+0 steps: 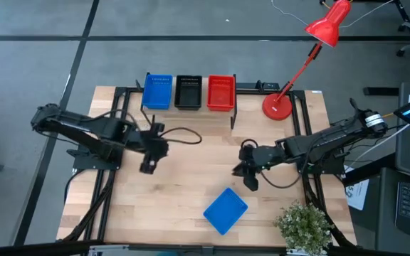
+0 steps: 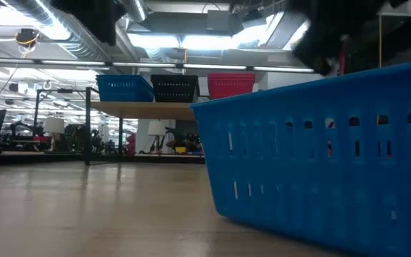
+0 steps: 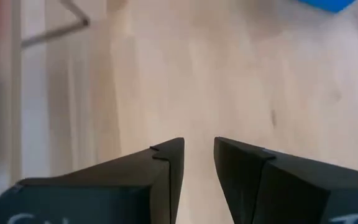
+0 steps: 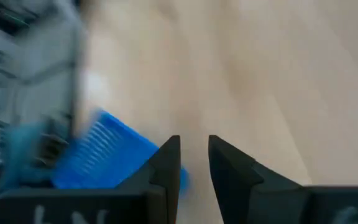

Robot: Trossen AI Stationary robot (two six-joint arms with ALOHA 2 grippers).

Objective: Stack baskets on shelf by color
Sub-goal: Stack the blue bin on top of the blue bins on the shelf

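Note:
One blue basket lies alone, flat on the tabletop near the table's near edge; it fills the low view's right side. On the shelf at the far edge stand a blue basket, a black basket and a red basket, side by side. My left gripper hovers over bare wood left of centre, shut to a narrow slit, empty. My right gripper hovers just beyond the loose blue basket, also shut to a slit, empty.
A red desk lamp stands at the far right of the table beside the shelf. A small green plant sits at the near right corner. Cables trail from both arms across the wood. Open tabletop lies between the grippers.

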